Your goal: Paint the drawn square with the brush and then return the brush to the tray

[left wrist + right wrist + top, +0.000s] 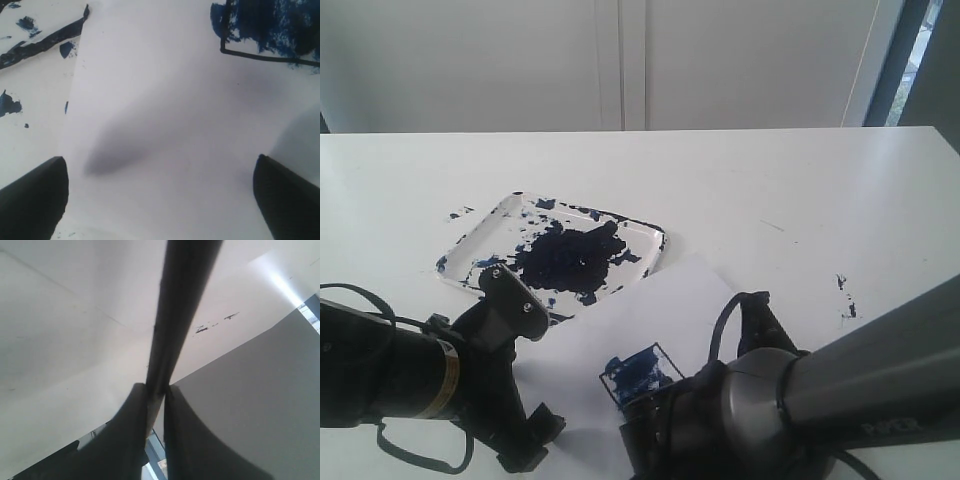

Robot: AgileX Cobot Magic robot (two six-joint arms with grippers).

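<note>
The tray (500, 226) is shallow, white and round-cornered, splattered dark blue with a large central blotch. The drawn square (640, 369), black-outlined, diamond-tilted and partly smeared blue, lies at its 4 o'clock, apart. The brush (176, 315), a thin dark shaft, is pinched in the right gripper (157, 390).

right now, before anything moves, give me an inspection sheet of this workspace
surface: white table, white paper sheet beside the tray
job's things: drawn square partly smeared blue; tray splattered, dark central blotch; brush in the right gripper
clutter: stray paint specks on the table
grippers: right gripper shut on the brush; left gripper open, empty, above the paper sheet
cables: black cable loop on the left arm, another on the right
surroundings: white wall panels behind, window strip far right
</note>
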